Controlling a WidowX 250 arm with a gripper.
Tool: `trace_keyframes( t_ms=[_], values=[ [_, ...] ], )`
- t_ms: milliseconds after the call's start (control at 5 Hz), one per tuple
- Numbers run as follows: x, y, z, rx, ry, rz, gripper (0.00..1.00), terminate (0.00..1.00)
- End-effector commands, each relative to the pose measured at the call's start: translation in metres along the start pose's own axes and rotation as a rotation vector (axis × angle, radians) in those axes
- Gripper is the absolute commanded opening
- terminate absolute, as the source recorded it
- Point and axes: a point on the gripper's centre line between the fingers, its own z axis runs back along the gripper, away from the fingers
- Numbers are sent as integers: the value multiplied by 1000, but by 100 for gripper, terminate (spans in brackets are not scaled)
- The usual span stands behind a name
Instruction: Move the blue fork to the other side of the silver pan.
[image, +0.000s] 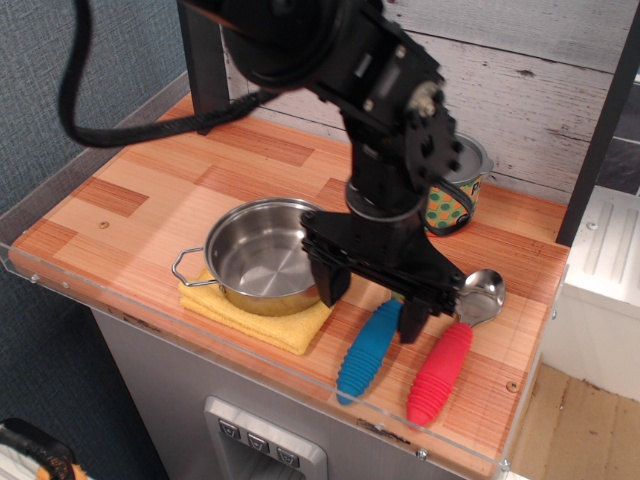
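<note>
The blue fork (364, 356) lies on the wooden counter right of the silver pan (264, 257); only its ribbed blue handle shows, the tines are hidden behind my gripper. The pan sits on a yellow cloth (262, 315). My gripper (372, 306) is open, low over the upper end of the fork's handle, one finger (332, 284) by the pan's right rim and the other finger (413, 320) between the fork and the red spoon. It holds nothing.
A red-handled spoon (443, 364) lies just right of the fork. A green-dotted tin can (455, 194) stands behind, partly hidden by the arm. A clear rim (250, 352) runs along the counter's front edge. A dark post (203, 70) stands at the back left.
</note>
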Motion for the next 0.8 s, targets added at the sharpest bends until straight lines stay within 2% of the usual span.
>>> trace_keyframes(
  t_ms=[0,600],
  values=[
    [-4,-1,-5,2,-1,-1,100,0],
    [-4,-2,-26,7,32,-1,100,0]
  ],
)
